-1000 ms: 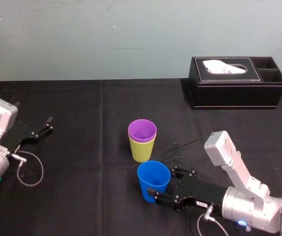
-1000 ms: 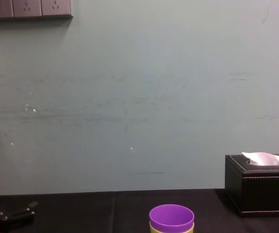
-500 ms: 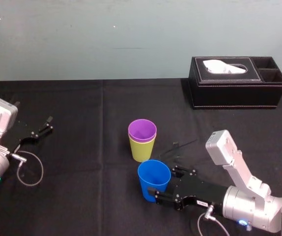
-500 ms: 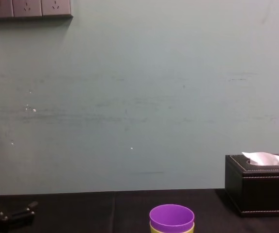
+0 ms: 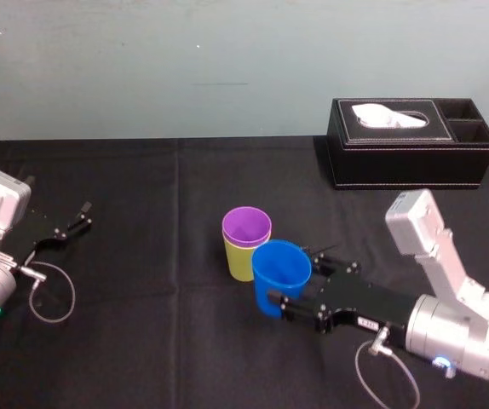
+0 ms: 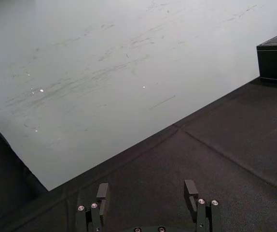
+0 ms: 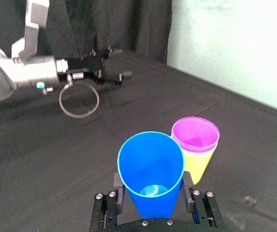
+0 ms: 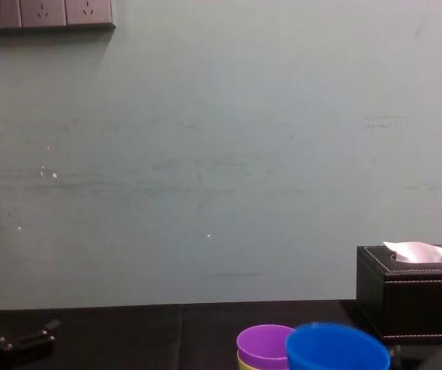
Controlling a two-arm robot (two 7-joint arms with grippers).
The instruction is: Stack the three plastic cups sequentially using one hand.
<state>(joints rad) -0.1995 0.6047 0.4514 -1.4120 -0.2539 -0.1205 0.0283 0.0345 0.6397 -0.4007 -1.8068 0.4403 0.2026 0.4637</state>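
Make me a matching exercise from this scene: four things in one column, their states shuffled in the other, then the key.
Things:
1. blue cup
2. purple cup
3. yellow-green cup
4. left gripper

States:
A. standing on the table with another cup inside it
B. open, holding nothing, at the table's left side
C. clamped in the right gripper, beside the other two cups
D. nested inside another cup

Pairs: 1-C, 2-D, 3-A, 4-B

Black table (image 5: 142, 256): tissue box (image 5: 411, 145), yellow-green cup (image 5: 240, 262)
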